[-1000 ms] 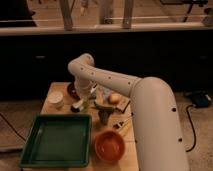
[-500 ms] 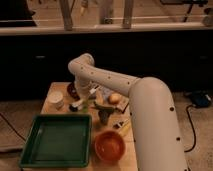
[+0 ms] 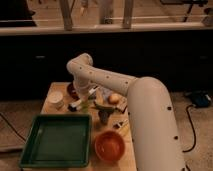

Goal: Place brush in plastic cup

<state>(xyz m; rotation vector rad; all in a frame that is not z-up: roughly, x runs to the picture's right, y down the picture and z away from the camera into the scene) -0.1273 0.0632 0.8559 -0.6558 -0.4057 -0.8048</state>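
1. Little changes from the earlier frames: the arm holds nearly the same bent pose over the back of the surface [image 3: 50, 106], and the brush [image 3: 79, 103] sits perhaps slightly lower.
2. Tilted, the brush has its black head low to the left and its pale handle rising to the right, above the surface near the green tray's far edge.
3. At the handle's upper end is the hand [image 3: 86, 94], closed and apparently gripping the brush. That grip would explain the slant and why the brush does not lie flat.
4. I judge the brush is being carried and is not yet in any container.
5. A grey cup [image 3: 103, 116] stands just to the right and nearer the camera. It is likely the target, and I cannot tell what it holds.
6. Left of the brush sits a white bowl [image 3: 56, 98], and a dark bowl [image 3: 72, 90] lies behind it, their contents unclear.
7. Nearer the front, the green tray [image 3: 57, 141] and the orange bowl [image 3: 110, 145] both look empty.
8. A yellow-handled utensil [image 3: 122, 123] lies beside the cup.
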